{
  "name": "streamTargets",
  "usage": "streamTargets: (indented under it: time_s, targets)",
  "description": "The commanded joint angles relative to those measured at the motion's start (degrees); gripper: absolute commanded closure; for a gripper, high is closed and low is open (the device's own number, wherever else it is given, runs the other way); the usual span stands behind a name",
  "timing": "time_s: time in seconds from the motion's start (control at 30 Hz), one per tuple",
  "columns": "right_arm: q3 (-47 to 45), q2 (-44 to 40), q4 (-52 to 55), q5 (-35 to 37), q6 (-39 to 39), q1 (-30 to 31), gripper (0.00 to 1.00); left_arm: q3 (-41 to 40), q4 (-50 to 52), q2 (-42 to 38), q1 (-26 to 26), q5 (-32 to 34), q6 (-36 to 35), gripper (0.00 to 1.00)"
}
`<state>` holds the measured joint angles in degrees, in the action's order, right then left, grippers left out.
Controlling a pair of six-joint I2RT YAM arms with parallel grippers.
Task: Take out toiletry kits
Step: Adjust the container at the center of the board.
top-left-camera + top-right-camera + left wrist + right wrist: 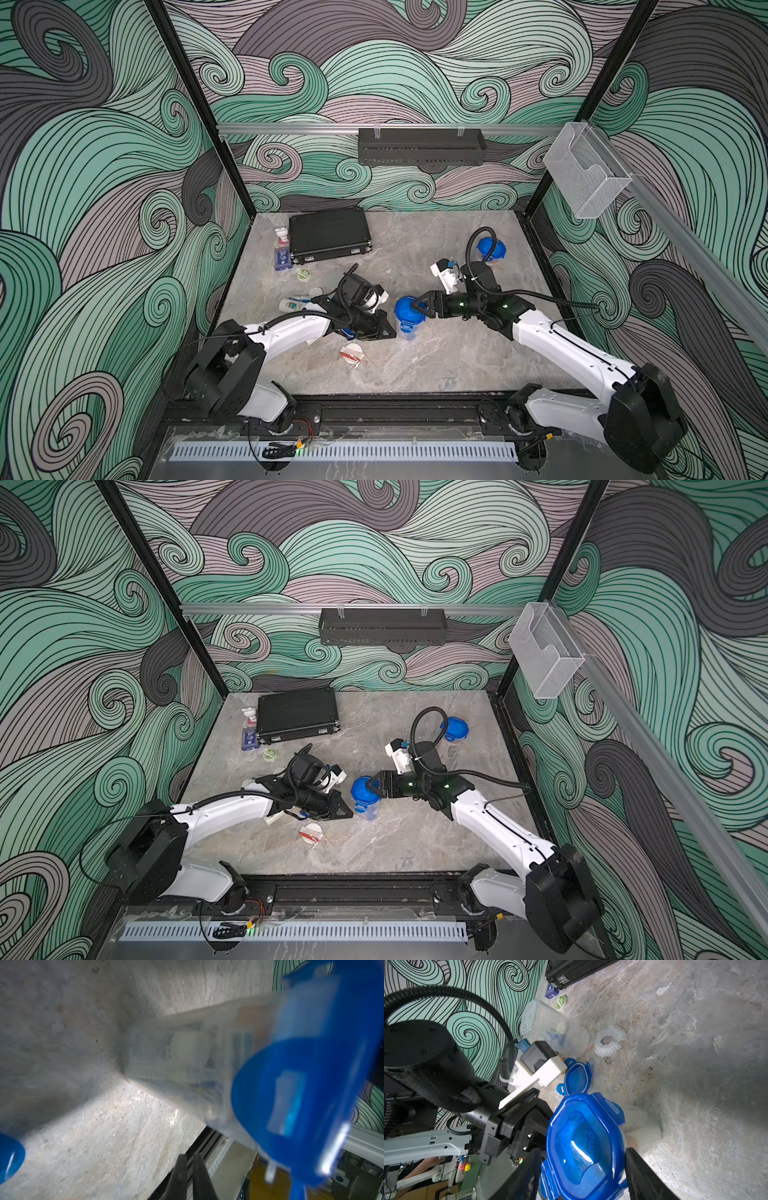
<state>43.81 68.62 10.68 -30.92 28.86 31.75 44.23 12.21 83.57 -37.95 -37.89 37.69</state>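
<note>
At centre frame, a toiletry kit [187, 1049] is held in a clear plastic tub with a blue snap lid [408, 322] on the grey table [436, 365]. The lid is clasped by the right claw [583, 1150]; the left claw [189, 1159] is closed, empty.

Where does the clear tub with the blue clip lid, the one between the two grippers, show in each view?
Both top views: the clear plastic tub with a blue clip-on lid sits mid-table.
Left wrist: close up and blurred, blue lid nearest the camera.
Right wrist: its lid fills the foreground.
Shared landmark: the grey marbled tabletop beneath it, in all four.
</note>
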Motion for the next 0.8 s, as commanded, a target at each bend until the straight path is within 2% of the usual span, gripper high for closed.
streamTargets:
  time_s: [0.0,0.43,0.57,0.77]
  targets:
    - [-0.05,-0.39,0.58,-2.03,-1.17,0.68,0.36,2.57,-2.02,1.78,0.43,0.6,0.3,0.9]
    - [-5.68,-5.12,-0.01,-4.51,-1.74,1.17,0.36,10.12,5.02,6.08,3.65,0.59,-4.41,0.88]
    - [-6.92,-5.6,-3.89,-6.93,-0.81,1.41,0.36,10.83,6.36,6.46,5.05,0.4,-5.46,0.86]
    - [-6.77,-5.46,-5.24,-6.78,-1.37,1.44,0.35,10.54,7.85,5.74,6.9,0.42,-5.93,0.81]
